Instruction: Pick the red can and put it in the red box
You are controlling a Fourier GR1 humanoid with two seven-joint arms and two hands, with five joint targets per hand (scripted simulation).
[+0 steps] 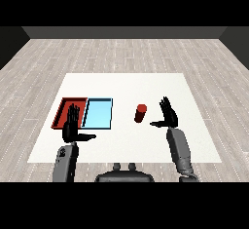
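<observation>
Head view shows the can [141,113] upright mid-table, right of the trays, untouched beside the open right hand [168,116]; likely light, rigid and smooth, best wrapped around its middle.

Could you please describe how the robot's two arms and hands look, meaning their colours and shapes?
Both forearms are grey, rounded and tube-like, with a slightly glossy surface and a darker seam near the wrist. Each one ends in a black hand with slim fingers and a thumb: the left hand and the right hand look alike. No cables or sleeves are visible on them.
</observation>
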